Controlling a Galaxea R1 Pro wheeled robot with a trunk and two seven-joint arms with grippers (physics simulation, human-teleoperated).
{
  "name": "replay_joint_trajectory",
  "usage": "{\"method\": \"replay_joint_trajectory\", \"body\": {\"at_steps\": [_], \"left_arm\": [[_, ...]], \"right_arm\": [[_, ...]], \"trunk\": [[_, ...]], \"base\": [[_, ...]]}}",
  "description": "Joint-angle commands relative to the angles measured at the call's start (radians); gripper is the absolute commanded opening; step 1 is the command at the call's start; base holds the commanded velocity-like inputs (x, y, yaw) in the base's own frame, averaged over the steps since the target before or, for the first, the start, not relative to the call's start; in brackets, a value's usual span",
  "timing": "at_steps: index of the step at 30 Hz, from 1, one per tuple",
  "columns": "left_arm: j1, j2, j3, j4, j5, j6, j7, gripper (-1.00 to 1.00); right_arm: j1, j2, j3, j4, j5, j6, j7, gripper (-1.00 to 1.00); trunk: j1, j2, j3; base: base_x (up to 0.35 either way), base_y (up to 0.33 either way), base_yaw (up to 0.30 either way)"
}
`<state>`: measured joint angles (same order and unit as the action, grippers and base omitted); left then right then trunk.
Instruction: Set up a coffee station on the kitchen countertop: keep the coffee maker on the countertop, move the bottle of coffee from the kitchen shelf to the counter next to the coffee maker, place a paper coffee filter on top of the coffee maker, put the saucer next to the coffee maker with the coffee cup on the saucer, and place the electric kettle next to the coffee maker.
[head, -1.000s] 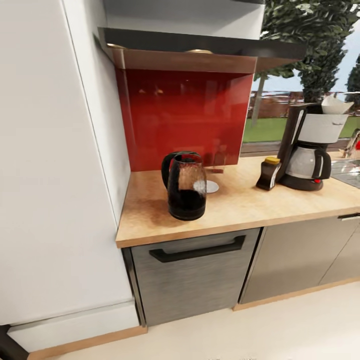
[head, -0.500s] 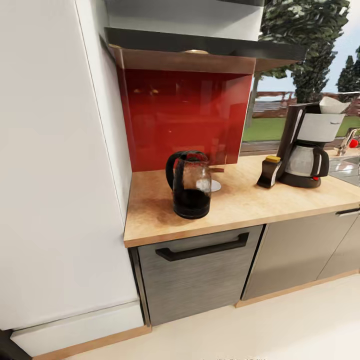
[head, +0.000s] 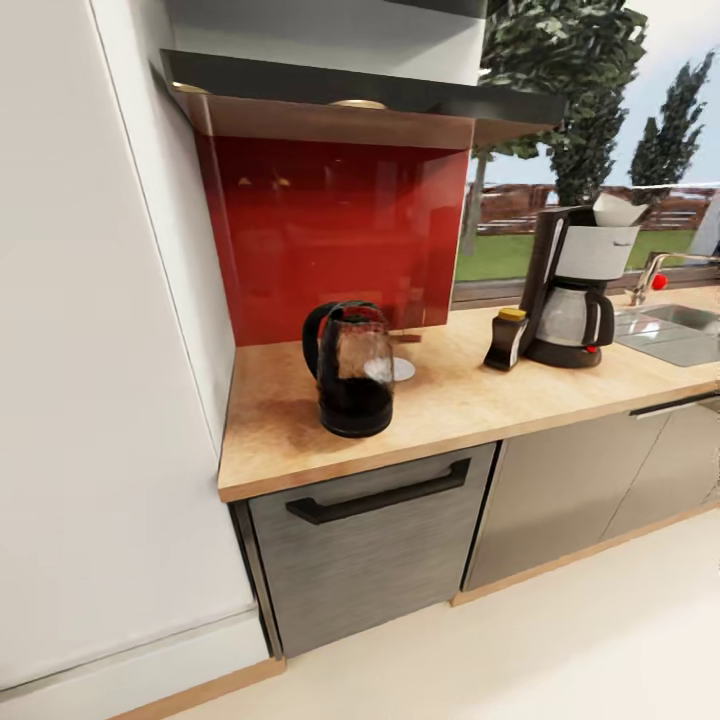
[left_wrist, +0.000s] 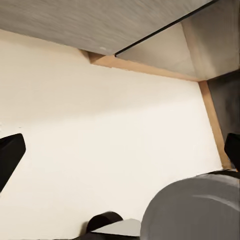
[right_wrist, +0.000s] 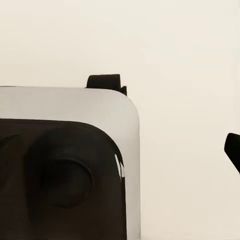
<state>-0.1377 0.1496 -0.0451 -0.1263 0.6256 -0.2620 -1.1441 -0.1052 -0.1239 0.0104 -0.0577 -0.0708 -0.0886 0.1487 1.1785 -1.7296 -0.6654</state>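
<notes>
A dark glass electric kettle (head: 350, 372) stands on the wooden countertop (head: 270, 440) near its left end. Just behind it lies a white saucer (head: 402, 369), partly hidden by the kettle. Further right stands the black and white coffee maker (head: 572, 290) with a white paper filter (head: 618, 210) on top. The yellow-capped coffee bottle (head: 505, 340) is right beside it on the left. In the left wrist view my left gripper (left_wrist: 120, 152) hangs open over the floor, with nothing between its dark fingertips (left_wrist: 10, 156). One fingertip (right_wrist: 233, 150) of my right gripper shows far out at the side.
A red backsplash (head: 330, 230) and hood sit behind the kettle, with a tall white cabinet (head: 90, 350) at the left. A sink (head: 675, 330) lies right of the coffee maker. A handled drawer front (head: 370, 530) is under the counter. My grey base (right_wrist: 65, 150) is over cream floor.
The whole head view has shifted: the counter scene slid left and more of the sink has come into sight at the right. The things on the counter have not moved.
</notes>
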Motion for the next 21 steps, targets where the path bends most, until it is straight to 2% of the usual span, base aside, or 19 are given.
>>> {"method": "replay_joint_trajectory", "body": {"at_steps": [1, 7, 11, 13, 14, 15, 16, 17, 18, 20, 21], "left_arm": [[0.0, -0.003, -0.006, -0.024, 0.004, -0.005, 0.017, 1.0], [0.0, -0.058, -0.011, -0.196, 0.0, -0.001, 0.212, 1.0], [0.0, -0.099, -0.017, -0.306, -0.03, 0.022, 0.31, 1.0], [-0.001, -0.124, -0.024, -0.384, -0.079, 0.083, 0.346, 1.0], [-0.001, -0.124, -0.024, -0.384, -0.079, 0.083, 0.346, 1.0], [-0.001, -0.142, -0.026, -0.446, -0.117, 0.136, 0.36, 1.0], [-0.001, -0.152, -0.027, -0.481, -0.135, 0.164, 0.365, 1.0], [0.0, -0.171, -0.028, -0.554, -0.169, 0.22, 0.372, 1.0], [0.0, -0.206, -0.03, -0.674, -0.22, 0.309, 0.378, 1.0], [0.0, -0.231, -0.03, -0.746, -0.249, 0.361, 0.381, 1.0], [0.0, -0.255, -0.031, -0.818, -0.278, 0.409, 0.382, 1.0]], "right_arm": [[-0.001, 0.0, 0.001, 0.001, -0.007, -0.003, 0.005, 1.0], [-0.001, -0.001, 0.0, 0.001, -0.007, -0.003, 0.005, 1.0], [-0.001, -0.003, 0.0, 0.0, -0.007, -0.004, 0.004, 1.0], [-0.001, -0.005, 0.0, 0.0, -0.007, -0.004, 0.003, 1.0], [-0.001, -0.005, 0.0, 0.0, -0.007, -0.004, 0.003, 1.0], [-0.001, -0.006, 0.0, 0.0, -0.007, -0.004, 0.003, 1.0], [-0.001, -0.006, 0.0, 0.0, -0.007, -0.004, 0.003, 1.0], [-0.001, -0.007, 0.0, 0.0, -0.007, -0.004, 0.003, 1.0], [-0.001, -0.008, 0.0, -0.001, -0.007, -0.005, 0.003, 1.0], [-0.001, -0.008, 0.0, -0.001, -0.007, -0.005, 0.003, 1.0], [-0.001, -0.009, 0.0, -0.002, -0.007, -0.005, 0.003, 1.0]], "trunk": [[0.0, 0.0, -0.001], [0.0, 0.0, -0.001], [0.0, 0.0, -0.001], [0.0, 0.0, -0.001], [0.0, 0.0, -0.001], [0.0, 0.0, -0.001], [0.0, 0.0, -0.001], [0.0, 0.0, -0.001], [0.0, 0.0, -0.001], [0.0, 0.0, -0.001], [0.0, 0.0, -0.001]], "base": [[0.0, 0.0, -0.04], [0.0, 0.0, -0.02], [0.0, 0.0, -0.006], [0.0, 0.0, -0.002], [0.0, 0.0, -0.002], [0.0, 0.0, -0.001], [0.0, 0.0, -0.001], [0.0, 0.0, 0.0], [0.0, 0.0, 0.0], [0.0, 0.0, 0.0], [0.0, 0.0, 0.0]]}}
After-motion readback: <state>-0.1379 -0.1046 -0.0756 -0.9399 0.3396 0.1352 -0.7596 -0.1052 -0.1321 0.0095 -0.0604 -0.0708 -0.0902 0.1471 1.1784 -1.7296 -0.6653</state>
